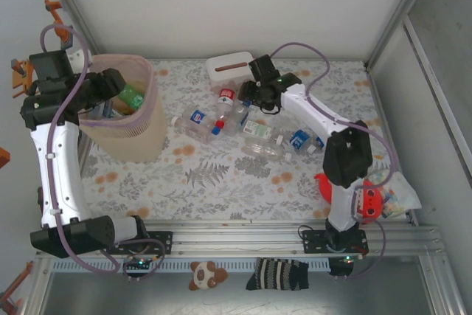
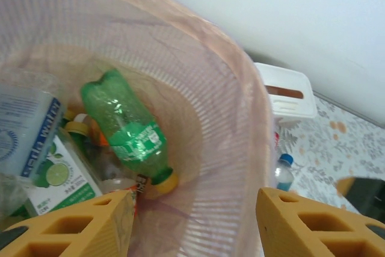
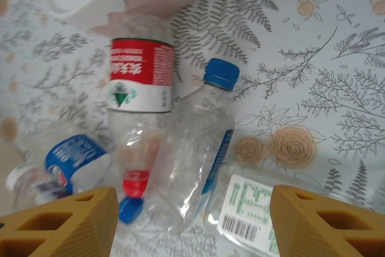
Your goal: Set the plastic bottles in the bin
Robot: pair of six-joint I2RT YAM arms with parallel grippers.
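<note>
The left gripper (image 2: 195,215) is being held with its jaws apart and nothing between them, above the bin (image 2: 243,94) at the far left of the table (image 1: 221,182). A green bottle (image 2: 126,130) is lying inside, below the jaws. The right gripper (image 3: 192,221) is being held with its jaws apart over a blue-capped clear bottle (image 3: 192,148), which is lying just beside a red-labelled bottle (image 3: 141,76).

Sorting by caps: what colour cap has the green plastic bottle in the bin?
Yellow cap; left wrist view shows it best.

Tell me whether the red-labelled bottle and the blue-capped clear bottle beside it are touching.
Touching. The right wrist view shows the blue-capped clear bottle lying against the red-labelled bottle, their bodies overlapping with no tablecloth between.
</note>
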